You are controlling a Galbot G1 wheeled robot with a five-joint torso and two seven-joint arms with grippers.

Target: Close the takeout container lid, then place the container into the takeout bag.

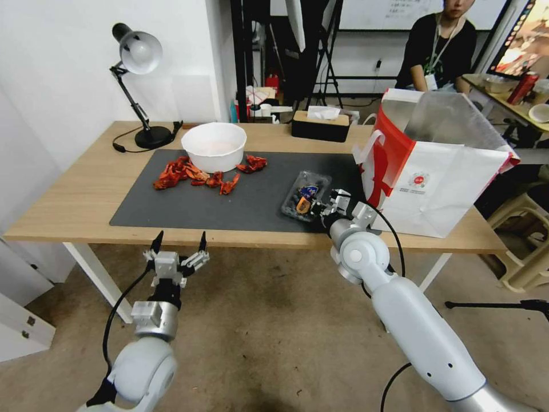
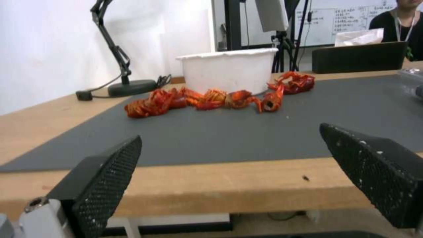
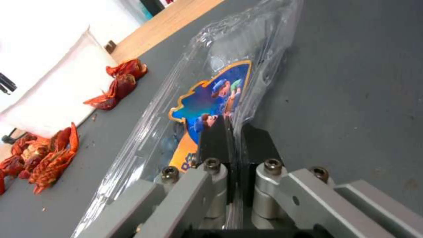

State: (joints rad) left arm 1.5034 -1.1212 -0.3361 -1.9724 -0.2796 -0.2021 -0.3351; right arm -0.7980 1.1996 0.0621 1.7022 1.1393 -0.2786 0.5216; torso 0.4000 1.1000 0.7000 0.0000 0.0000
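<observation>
The takeout container [image 1: 303,193], a small clear clamshell with dark fruit inside, lies on the grey mat [image 1: 229,206] just left of the takeout bag [image 1: 440,171]. Its lid [image 3: 229,56] lies down over the box and bears a blue and orange sticker [image 3: 211,96]. My right gripper [image 1: 315,207] reaches in from the table's front edge and is shut on the container's near rim; in the right wrist view the right gripper [image 3: 236,132] pinches the clear plastic. The bag stands upright and open at the top, showing its foil lining. My left gripper [image 1: 180,237] is held open in front of the table's front edge, holding nothing.
A large white bowl [image 1: 214,146] stands at the mat's back, with red crayfish [image 1: 194,171] scattered around it. A desk lamp [image 1: 140,86] and a black tissue box [image 1: 320,123] sit along the table's far side. A plastic stool [image 1: 523,240] stands to the right.
</observation>
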